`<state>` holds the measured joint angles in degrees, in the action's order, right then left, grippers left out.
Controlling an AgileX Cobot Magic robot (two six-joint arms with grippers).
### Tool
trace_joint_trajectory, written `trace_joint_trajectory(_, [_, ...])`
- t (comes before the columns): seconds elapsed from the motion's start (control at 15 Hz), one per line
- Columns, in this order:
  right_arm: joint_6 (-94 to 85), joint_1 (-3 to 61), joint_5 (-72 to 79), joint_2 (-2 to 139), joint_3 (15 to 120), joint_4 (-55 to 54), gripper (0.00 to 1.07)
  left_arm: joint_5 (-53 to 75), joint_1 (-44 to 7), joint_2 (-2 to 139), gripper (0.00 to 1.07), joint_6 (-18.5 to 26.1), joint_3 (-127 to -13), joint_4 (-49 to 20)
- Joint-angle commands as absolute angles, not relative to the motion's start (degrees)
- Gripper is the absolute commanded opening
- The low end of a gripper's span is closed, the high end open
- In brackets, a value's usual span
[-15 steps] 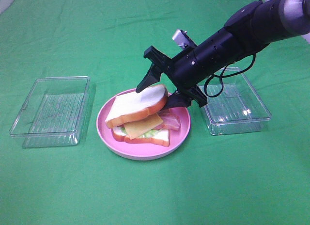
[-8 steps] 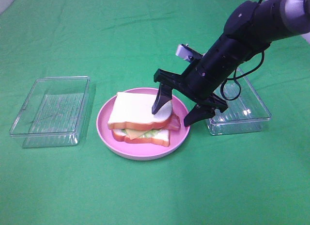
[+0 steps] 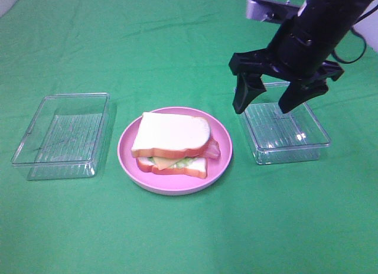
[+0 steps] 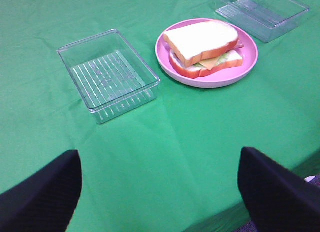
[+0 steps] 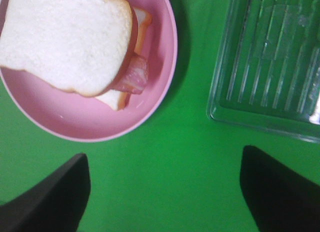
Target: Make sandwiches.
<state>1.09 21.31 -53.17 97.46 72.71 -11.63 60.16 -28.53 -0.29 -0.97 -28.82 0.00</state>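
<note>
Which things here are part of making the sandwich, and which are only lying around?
Part of the job:
- sandwich
- pink plate under it
- right claw, open and empty

Lying around:
- left clear tray, empty
- right clear tray, empty
- green cloth

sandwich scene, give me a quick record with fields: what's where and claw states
sandwich: stacked on the pink plate, top bread slice in place, bacon poking out at one side
left tray: clear, nothing visible in it
right tray: clear, nothing visible in it
right claw: open, holding nothing, raised above right tray
left claw: open, holding nothing, away from the plate
</note>
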Motion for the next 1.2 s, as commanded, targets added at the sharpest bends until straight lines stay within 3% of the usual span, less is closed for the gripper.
trace_joint_trajectory(0.07, [1.49, 21.31, -54.2, 92.82, 69.5, -9.97, 0.77, 59.53, -28.48, -1.38, 0.8, -0.86, -28.65, 0.0])
trace_joint_trajectory(0.4, [1.32, 21.37, -57.41, 61.82, 46.24, -8.88, 0.77, 59.53, -28.48, -1.38, 0.8, -0.86, -28.65, 0.0])
trace_joint_trajectory(0.53, [0.86, 21.37, -59.07, 57.12, 43.09, -8.88, 0.77, 59.53, -28.48, -1.38, 0.8, -0.86, -28.65, 0.0])
trace_joint_trajectory(0.73, [-2.58, 21.37, -64.0, 35.58, 31.63, -8.77, 0.77, 59.53, -28.48, -1.38, 0.8, 0.69, -28.65, -1.43])
trace_joint_trajectory(1.2, [-14.27, 21.37, -61.99, 12.32, 29.45, -8.65, 0.77, 59.53, -28.48, -1.38, 0.8, 0.86, -28.65, -1.55])
